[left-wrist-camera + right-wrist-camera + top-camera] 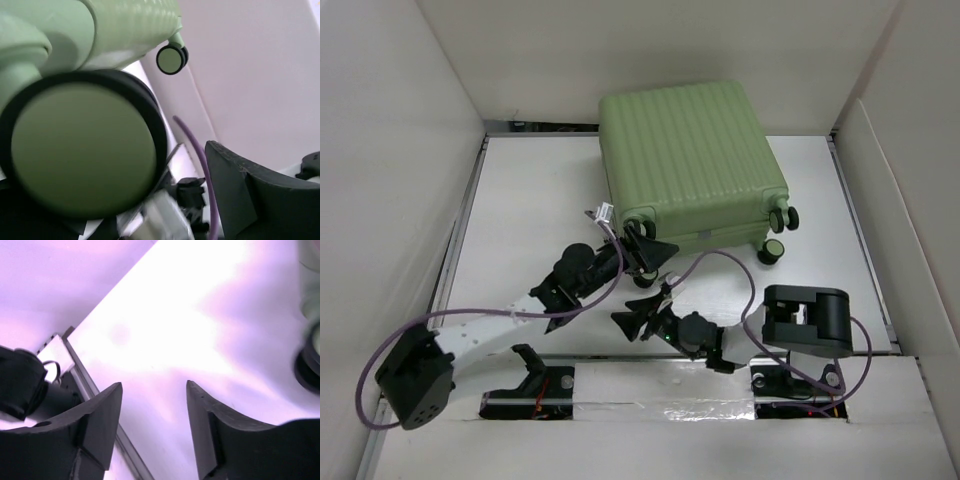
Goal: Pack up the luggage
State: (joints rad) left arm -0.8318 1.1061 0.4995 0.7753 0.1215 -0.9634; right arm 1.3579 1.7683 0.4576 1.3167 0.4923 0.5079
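The luggage (690, 160) lies shut at the far middle of the worktop (530, 200), so packing looks done. The left gripper (648, 250) stands wide beside its near-left wheel (82, 155). The right gripper (638, 315), nearer, is spread and empty.

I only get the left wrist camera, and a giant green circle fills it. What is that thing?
Observer: A wheel at the luggage's near-left corner. From above, the luggage lies flat and closed.
Operator: Where's the other arm?
Observer: The right end effector hovers over the table, open and empty.
Operator: Anything hanging off the case?
Observer: Nothing that I can see.
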